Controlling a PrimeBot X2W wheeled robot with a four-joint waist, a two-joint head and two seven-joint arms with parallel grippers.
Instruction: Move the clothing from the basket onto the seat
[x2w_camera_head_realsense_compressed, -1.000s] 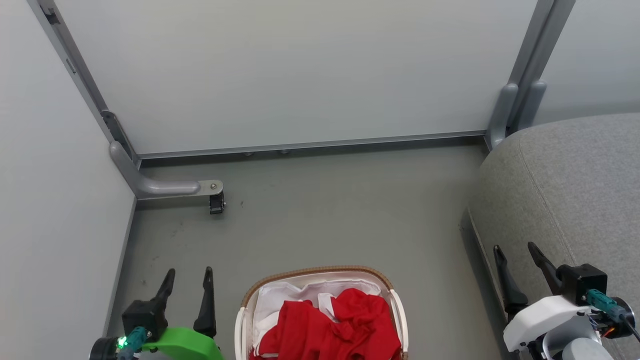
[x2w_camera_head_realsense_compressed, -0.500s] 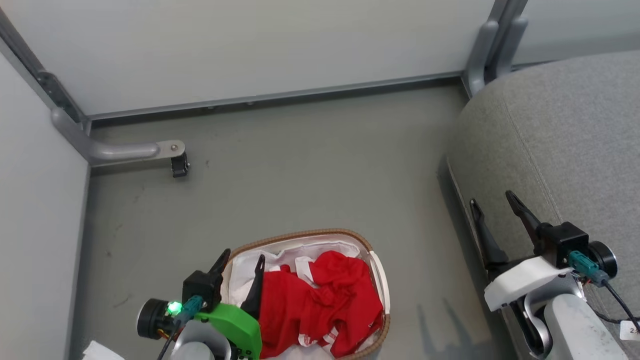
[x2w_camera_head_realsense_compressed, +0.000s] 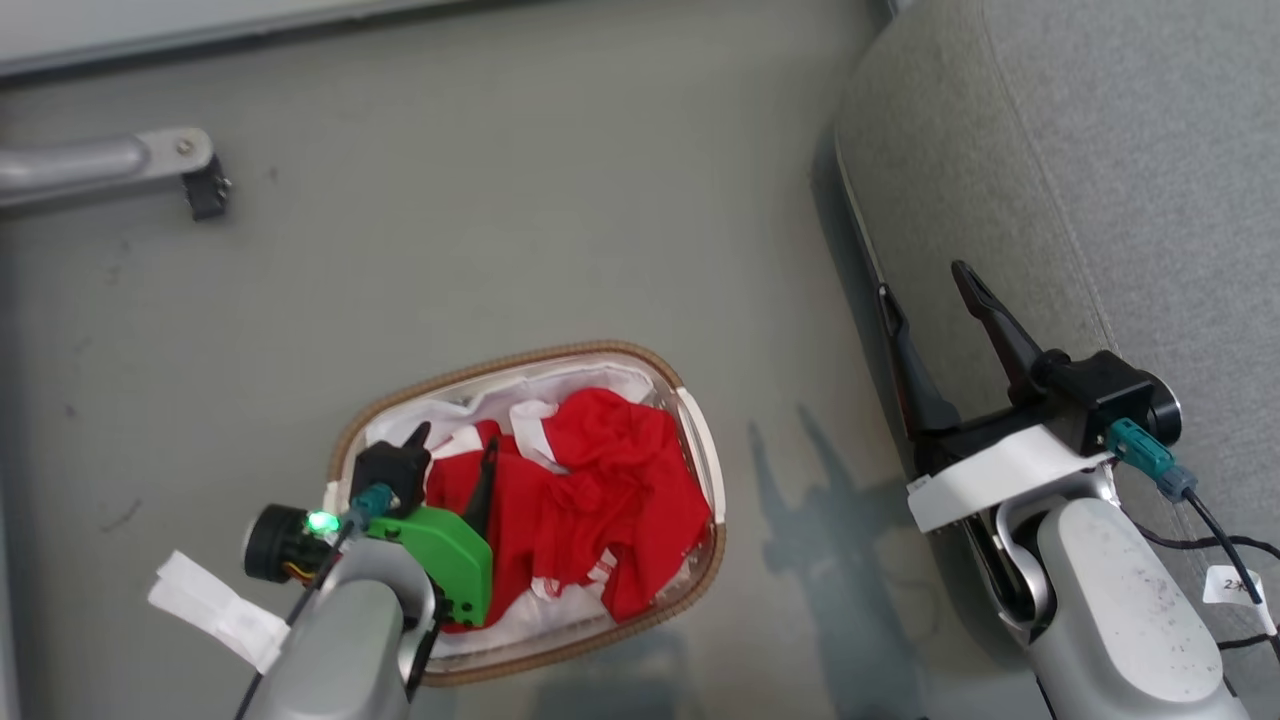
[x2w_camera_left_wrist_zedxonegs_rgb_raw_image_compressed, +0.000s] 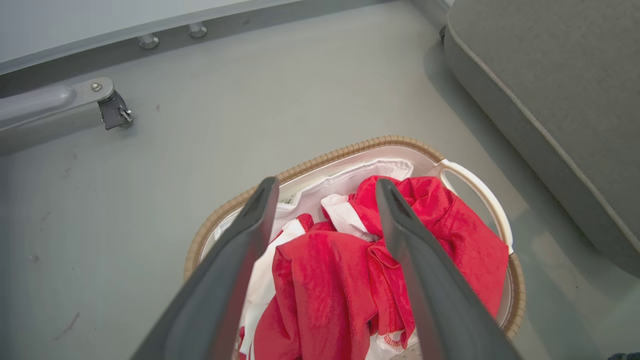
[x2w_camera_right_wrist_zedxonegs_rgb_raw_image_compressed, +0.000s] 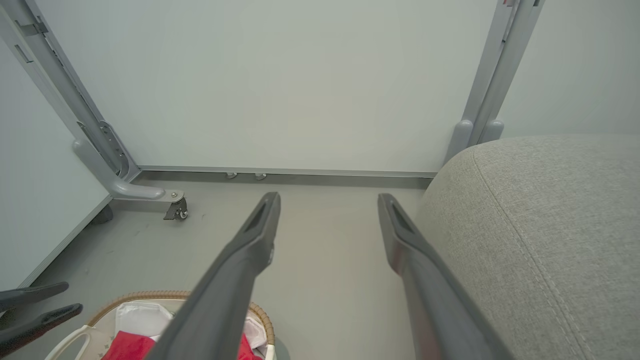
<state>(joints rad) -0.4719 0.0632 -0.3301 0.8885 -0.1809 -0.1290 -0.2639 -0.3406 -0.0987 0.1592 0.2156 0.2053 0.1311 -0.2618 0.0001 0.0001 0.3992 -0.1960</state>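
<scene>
The left gripper (x2w_camera_head_realsense_compressed: 455, 438), spread and empty, hovers over the clothing (x2w_camera_head_realsense_compressed: 600, 480) (red, crumpled) in the basket (x2w_camera_head_realsense_compressed: 520, 360) on the floor (x2w_camera_head_realsense_compressed: 450, 230). The right gripper (x2w_camera_head_realsense_compressed: 922, 280), likewise spread, hangs at the edge of the seat (x2w_camera_head_realsense_compressed: 1100, 150), with a pale wall (x2w_camera_right_wrist_zedxonegs_rgb_raw_image_compressed: 280, 90) beyond.

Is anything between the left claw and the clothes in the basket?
Nothing visible. The open left claw hangs directly over the red clothing, which lies uncovered on top in the basket.

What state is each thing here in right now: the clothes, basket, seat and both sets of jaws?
clothing: crumpled heap inside the basket.
basket: upright on the floor.
seat: no clothing on the part seen.
left gripper: jaws open, empty, over the basket.
right gripper: jaws open, empty, by the seat's edge.
</scene>
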